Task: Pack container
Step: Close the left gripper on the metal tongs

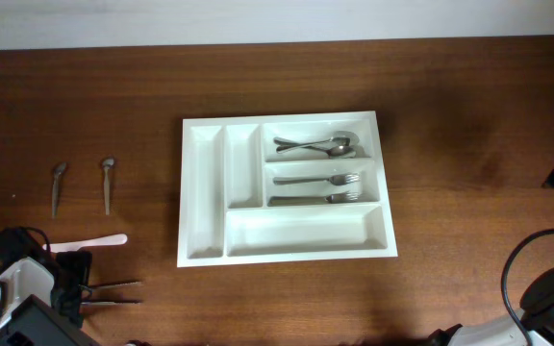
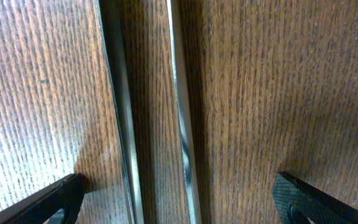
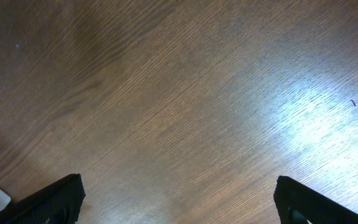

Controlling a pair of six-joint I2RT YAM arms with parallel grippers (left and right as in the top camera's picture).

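Left wrist: left hand [image 2: 179,198] gapes empty above two metal utensils [image 2: 183,130]; right hand [image 3: 179,194] gapes empty too.

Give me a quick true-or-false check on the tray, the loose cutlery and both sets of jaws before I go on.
1. Forks lie in the middle right compartment of the cutlery tray. True.
2. The long bottom compartment holds spoons. False: it is empty. The spoons lie in the top right compartment.
3. Two small spoons lie on the table left of the tray. True.
4. The left gripper has its jaws shut on a fork. False: the jaws stand open on either side of two thin metal utensils lying on the wood.
5. The right gripper holds a spoon. False: its jaws are open, with only bare wood between them.
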